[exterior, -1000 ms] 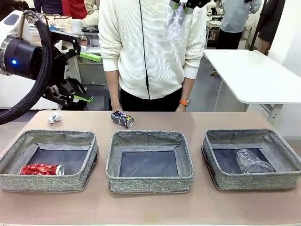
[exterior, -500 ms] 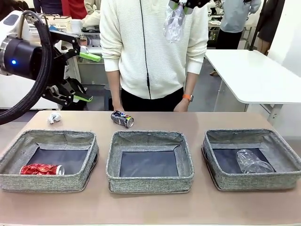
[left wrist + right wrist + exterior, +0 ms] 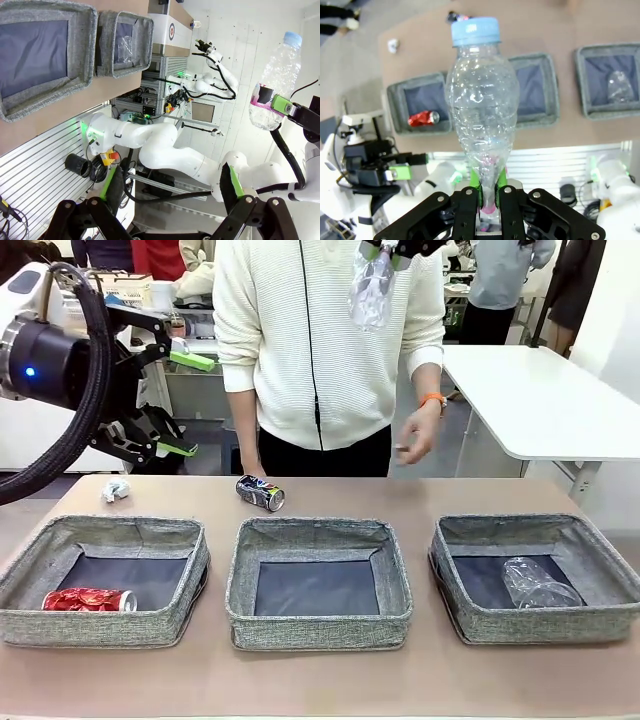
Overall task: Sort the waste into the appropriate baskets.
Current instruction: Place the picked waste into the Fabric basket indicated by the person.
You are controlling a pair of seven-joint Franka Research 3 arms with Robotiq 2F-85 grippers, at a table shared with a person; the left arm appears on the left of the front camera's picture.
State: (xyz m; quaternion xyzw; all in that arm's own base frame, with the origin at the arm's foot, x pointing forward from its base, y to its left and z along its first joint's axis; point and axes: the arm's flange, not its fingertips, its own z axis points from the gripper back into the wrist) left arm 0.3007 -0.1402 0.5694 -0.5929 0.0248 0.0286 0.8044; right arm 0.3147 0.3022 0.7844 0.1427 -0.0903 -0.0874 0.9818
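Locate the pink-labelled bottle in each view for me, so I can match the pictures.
Front view: pink-labelled bottle at top centre, before the person's sweater.
Left wrist view: pink-labelled bottle at far right, upper half.
Right wrist view: pink-labelled bottle at centre, clamped in the right gripper.
Shared landmark: clear bottle lying in a basket.

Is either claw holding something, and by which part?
The right claw holds the small pink-labelled clear bottle by its base end, at the pink label, with the cap pointing out sideways. The left claw is open and empty.
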